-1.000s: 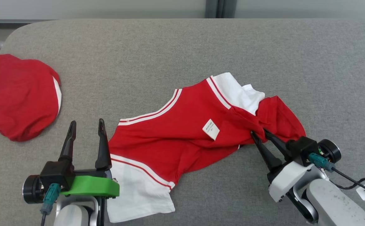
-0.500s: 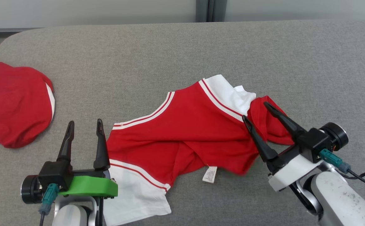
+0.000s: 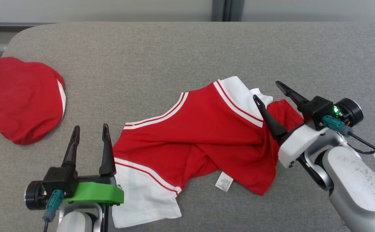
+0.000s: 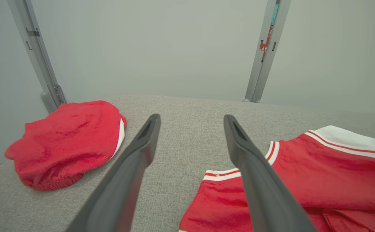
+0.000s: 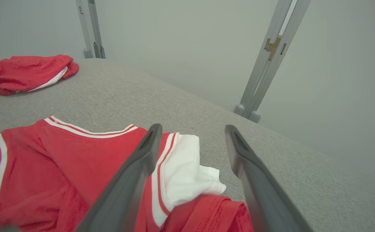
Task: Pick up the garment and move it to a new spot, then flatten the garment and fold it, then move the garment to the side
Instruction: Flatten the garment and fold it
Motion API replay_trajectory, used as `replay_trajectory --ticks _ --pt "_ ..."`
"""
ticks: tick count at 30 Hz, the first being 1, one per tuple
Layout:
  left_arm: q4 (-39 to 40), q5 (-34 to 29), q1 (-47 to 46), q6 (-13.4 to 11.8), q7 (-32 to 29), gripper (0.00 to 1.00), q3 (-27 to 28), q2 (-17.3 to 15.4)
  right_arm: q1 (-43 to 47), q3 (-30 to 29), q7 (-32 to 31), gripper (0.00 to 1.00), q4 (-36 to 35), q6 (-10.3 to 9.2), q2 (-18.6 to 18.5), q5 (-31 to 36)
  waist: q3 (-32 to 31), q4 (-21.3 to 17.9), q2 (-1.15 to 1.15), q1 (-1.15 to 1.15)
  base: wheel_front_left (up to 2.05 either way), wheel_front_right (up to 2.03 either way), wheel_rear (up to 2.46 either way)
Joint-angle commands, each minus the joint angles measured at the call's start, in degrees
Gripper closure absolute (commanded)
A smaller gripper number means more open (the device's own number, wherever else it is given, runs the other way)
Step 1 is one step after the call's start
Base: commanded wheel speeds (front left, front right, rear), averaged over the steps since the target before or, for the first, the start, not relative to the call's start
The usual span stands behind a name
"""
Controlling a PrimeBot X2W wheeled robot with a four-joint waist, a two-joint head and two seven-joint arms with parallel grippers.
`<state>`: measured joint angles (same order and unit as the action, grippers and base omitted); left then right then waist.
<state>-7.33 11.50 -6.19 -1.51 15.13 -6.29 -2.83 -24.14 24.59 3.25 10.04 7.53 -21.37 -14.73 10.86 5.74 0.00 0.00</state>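
1. Head view: red-and-white garment (image 3: 200, 135) lies crumpled mid-table (image 3: 174, 48), its white label (image 3: 224, 181) at the near hem.
2. My right claw (image 3: 266, 90) is spread and empty over its right end; my left claw (image 3: 90, 126) is spread just beside its left edge.
3. Right wrist view: white sleeve (image 5: 187, 174) seen below between my fingers (image 5: 135, 174); metal posts (image 5: 264, 64) behind the table.

Red garment (image 3: 200, 135) with white striped sleeves, rumpled, spread across grey table (image 3: 174, 54), label exposed.
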Motion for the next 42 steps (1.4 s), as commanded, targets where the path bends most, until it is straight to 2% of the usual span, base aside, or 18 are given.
replay_trajectory --ticks 1,15,17,19,20,21,22,26,30,36,41,42 --pt "0.1 0.5 -0.8 0.1 0.0 0.0 -0.1 -0.1 -1.6 1.0 -1.8 0.0 1.4 -0.07 -0.1 -0.6 0.7 0.7 0.0 0.0 0.0 0.0 0.0" --pt "0.1 2.2 -2.9 -1.2 0.0 0.0 -3.8 -0.1 -17.7 11.4 -20.8 0.0 20.7 -0.08 0.6 -5.8 4.2 5.1 0.0 0.0 0.0 0.0 0.0" --pt "0.1 2.5 -3.2 -1.5 0.0 0.0 -4.4 -0.1 -20.0 14.3 -25.7 0.0 24.1 -0.07 1.6 -8.2 4.5 5.8 0.0 0.0 0.0 0.0 0.0" --pt "0.0 2.7 -3.3 -1.6 0.0 0.0 -4.8 -0.1 -21.8 16.2 -27.2 0.0 25.2 -0.07 1.9 -9.7 4.7 6.1 0.0 0.0 0.0 0.0 0.0" --pt "0.0 2.8 -3.3 -1.6 0.0 0.0 -4.9 -0.1 -22.2 17.3 -27.9 0.53 25.7 -0.07 1.9 -10.3 4.8 6.3 0.0 0.0 0.0 0.0 0.0" --pt "0.0 3.0 -3.4 -1.7 0.0 0.0 -5.2 -0.1 -22.8 18.2 -28.3 0.94 26.2 -0.07 1.9 -11.7 4.9 6.5 0.0 0.0 0.0 0.0 0.0" --pt "-0.1 3.1 -3.5 -1.7 0.0 0.0 -5.4 -0.1 -23.6 18.6 -28.5 1.0 26.7 -0.07 1.9 -12.4 5.0 6.7 0.0 0.0 0.0 0.0 0.0" --pt "-0.3 3.6 -4.1 -1.8 0.0 0.0 -5.9 -0.1 -28.5 20.4 -26.4 1.0 28.2 -0.07 1.3 -13.2 5.3 7.5 0.0 0.0 0.0 0.0 0.0" --pt "-0.2 4.1 -4.8 -1.9 0.0 0.0 -6.8 -0.1 -34.2 20.7 -21.0 1.0 30.7 -0.07 1.4 -11.7 5.9 8.7 0.0 0.0 0.0 0.0 0.0" --pt "0.1 4.8 -6.2 -2.3 0.0 0.0 -8.3 -0.1 -42.9 19.5 -10.2 1.0 37.4 -0.08 3.4 -8.0 7.3 11.0 0.0 0.0 0.0 0.0 0.0" --pt "0.3 5.5 -7.0 -2.9 0.0 0.0 -9.4 -0.1 -47.1 18.5 -0.7 1.0 44.5 -0.08 7.0 -4.3 8.5 12.1 0.0 0.0 0.0 0.0 0.0" --pt "0.3 5.6 -7.0 -3.2 0.0 0.0 -9.5 -0.1 -47.2 18.6 0.5 0.36 46.0 -0.08 8.2 -4.4 8.6 12.0 0.0 0.0 0.0 0.0 0.0"
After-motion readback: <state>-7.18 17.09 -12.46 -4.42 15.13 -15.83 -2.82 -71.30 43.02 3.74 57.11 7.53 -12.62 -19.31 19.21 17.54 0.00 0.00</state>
